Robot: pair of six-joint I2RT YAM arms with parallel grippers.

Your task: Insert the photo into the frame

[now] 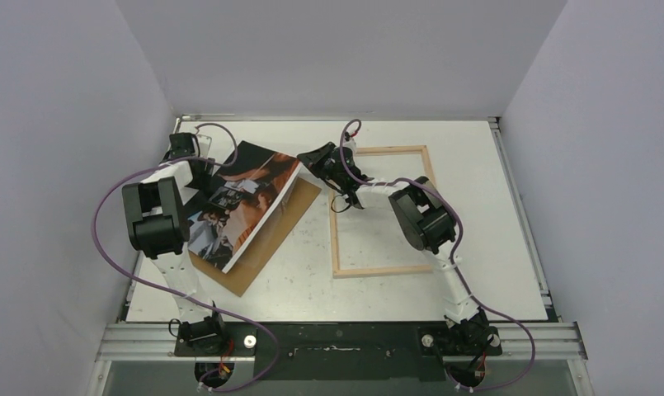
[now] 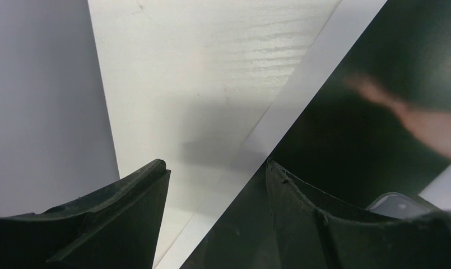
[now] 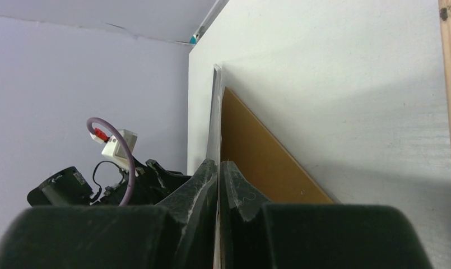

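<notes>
Black-and-white arms (purple cables)

The frame lies flat on the right half of the tabletop. Left of it, a backing panel lies flat at an angle, its far corner near the frame's left slat but not touching it. The photo sits over the panel, covering most of it, with its right side raised off the panel. The right claw is at the photo's far right corner, between the photo and the frame's far left corner, with the photo's edge pinched between its jaws. The left claw is at the photo's far left edge, jaws apart.
</notes>
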